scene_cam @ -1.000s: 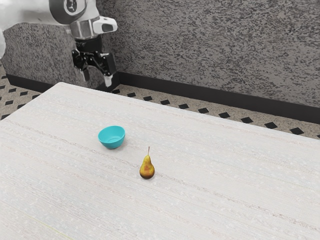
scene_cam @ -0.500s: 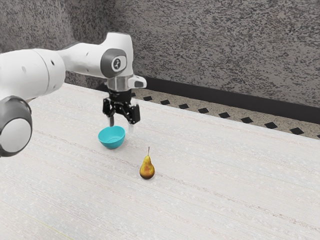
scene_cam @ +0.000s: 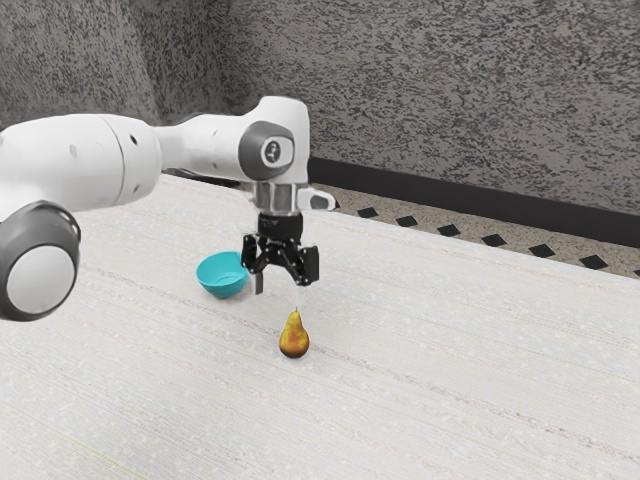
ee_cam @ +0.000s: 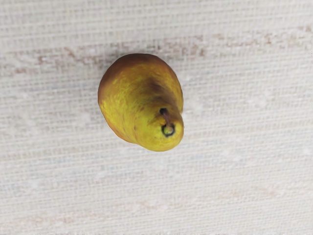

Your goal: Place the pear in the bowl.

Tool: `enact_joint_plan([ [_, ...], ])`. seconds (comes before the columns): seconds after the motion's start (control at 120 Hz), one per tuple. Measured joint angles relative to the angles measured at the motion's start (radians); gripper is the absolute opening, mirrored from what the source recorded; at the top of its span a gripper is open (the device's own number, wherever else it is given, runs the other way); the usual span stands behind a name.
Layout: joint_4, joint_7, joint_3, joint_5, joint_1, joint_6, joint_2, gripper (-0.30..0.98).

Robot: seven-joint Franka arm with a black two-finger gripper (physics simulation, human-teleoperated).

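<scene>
The black two-finger gripper (scene_cam: 279, 291) stood spread and empty. Descending askew, it could have brushed the round turquoise bowl (scene_cam: 222, 277) beside it or toppled the upright yellow-brown pear (scene_cam: 294, 337) beneath; the fruit's tapering neck might have slipped free. The gripper hid some bowl rim; its pale fingertip (scene_cam: 300, 297) nearly vanished against the whitish tabletop (scene_cam: 450, 380).

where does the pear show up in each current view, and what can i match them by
Exterior view: the pear stands upright just below the gripper, right of the bowl.
Wrist view: near the middle, slightly up and left, seen from above.
Shared landmark: its stem.
</scene>
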Motion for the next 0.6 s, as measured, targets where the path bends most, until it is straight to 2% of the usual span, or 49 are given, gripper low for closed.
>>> enact_joint_plan([
  [0.3,-0.002,-0.071,-0.037,0.003,0.0,-0.072,0.044,0.69],
  [0.6,0.044,-0.117,-0.041,0.009,0.001,-0.071,0.096,0.69],
])
